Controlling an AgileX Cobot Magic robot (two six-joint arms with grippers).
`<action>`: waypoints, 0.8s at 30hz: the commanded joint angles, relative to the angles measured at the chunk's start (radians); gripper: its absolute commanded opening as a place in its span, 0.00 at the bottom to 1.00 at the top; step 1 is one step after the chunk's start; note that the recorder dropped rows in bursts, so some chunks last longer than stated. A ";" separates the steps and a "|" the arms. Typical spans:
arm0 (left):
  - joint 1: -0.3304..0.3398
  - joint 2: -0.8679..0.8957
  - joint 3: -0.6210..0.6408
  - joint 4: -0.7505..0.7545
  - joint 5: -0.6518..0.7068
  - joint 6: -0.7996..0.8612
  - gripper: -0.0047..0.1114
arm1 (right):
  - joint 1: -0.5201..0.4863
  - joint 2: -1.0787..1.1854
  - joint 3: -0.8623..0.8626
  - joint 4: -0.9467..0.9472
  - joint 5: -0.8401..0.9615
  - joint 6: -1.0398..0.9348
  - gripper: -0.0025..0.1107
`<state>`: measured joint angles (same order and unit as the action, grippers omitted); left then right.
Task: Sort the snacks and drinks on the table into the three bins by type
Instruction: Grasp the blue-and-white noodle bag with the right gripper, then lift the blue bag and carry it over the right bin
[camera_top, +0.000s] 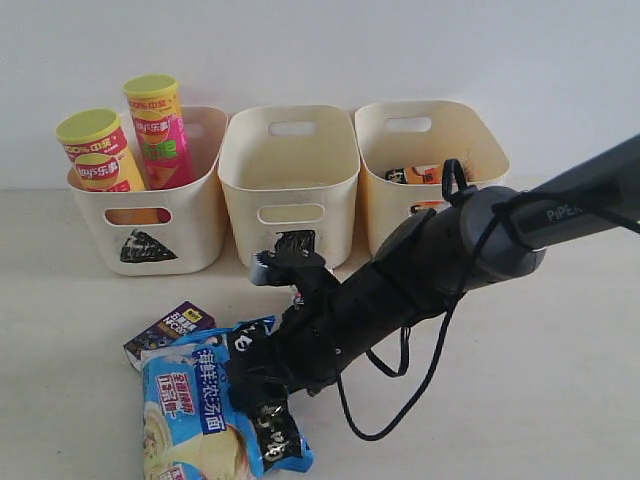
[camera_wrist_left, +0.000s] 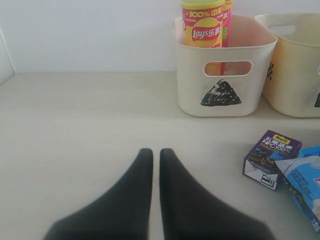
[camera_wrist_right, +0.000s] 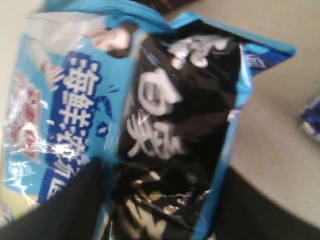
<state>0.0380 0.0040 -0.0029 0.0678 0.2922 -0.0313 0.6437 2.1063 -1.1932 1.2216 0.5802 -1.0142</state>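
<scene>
A blue noodle bag (camera_top: 190, 410) lies at the table's front left. My right gripper (camera_top: 262, 395) reaches across onto its right side. In the right wrist view its fingers (camera_wrist_right: 75, 200) are on both sides of the bag's (camera_wrist_right: 70, 95) black panel, and the right gripper (camera_wrist_right: 162, 172) is closing on it. A dark purple carton (camera_top: 170, 330) lies just behind the bag. The pink can (camera_top: 160, 130) and the orange-yellow can (camera_top: 98, 155) stand in the triangle bin (camera_top: 190, 240). An orange bag (camera_top: 420, 175) lies in the right bin (camera_top: 430, 110). My left gripper (camera_wrist_left: 156, 152) is shut and holds nothing.
The middle bin (camera_top: 290, 170) stands between the other two, its mark partly hidden by my right arm. A black cable (camera_top: 390, 400) loops down from that arm onto the table. The left wrist view shows the purple carton (camera_wrist_left: 271, 157) to one side of bare tabletop.
</scene>
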 joint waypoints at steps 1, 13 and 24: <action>-0.001 -0.004 0.003 -0.004 0.000 0.004 0.08 | 0.005 0.021 0.017 -0.033 -0.007 0.007 0.03; -0.001 -0.004 0.003 -0.004 0.000 0.004 0.08 | -0.073 -0.162 0.005 -0.012 0.199 -0.023 0.02; -0.001 -0.004 0.003 -0.004 0.000 0.004 0.08 | -0.171 -0.216 -0.016 0.127 0.364 -0.113 0.02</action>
<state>0.0380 0.0040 -0.0029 0.0678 0.2922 -0.0313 0.5070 1.9277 -1.1876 1.3053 0.8840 -1.1067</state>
